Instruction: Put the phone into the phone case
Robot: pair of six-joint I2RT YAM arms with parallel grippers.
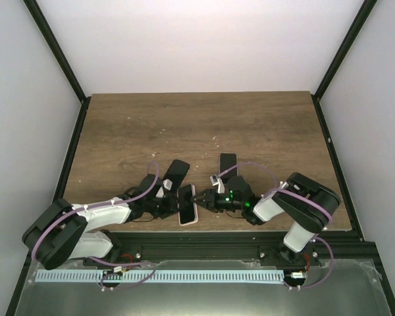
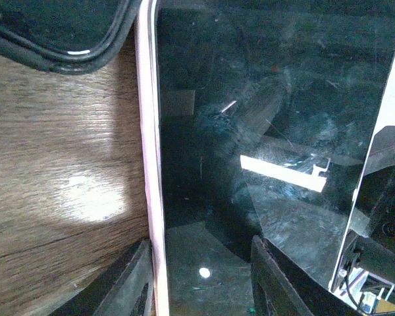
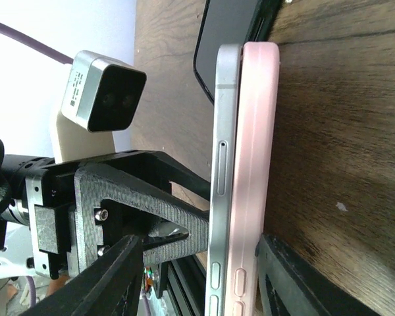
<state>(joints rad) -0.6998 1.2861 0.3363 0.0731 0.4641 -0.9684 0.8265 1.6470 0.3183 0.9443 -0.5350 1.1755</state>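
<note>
The phone lies screen up on the pink phone case near the table's front edge. In the right wrist view its silver side sits on top of the pink case, not sunk into it. My left gripper is open at the phone's left long side. In the left wrist view one finger is outside the pink rim and the other rests on the dark screen. My right gripper is open, its jaws right at the phone and case edge.
A black phone-like slab lies just behind the left gripper, its corner showing in the left wrist view. Another black slab lies behind the right gripper. The table's front edge is right by the pink case.
</note>
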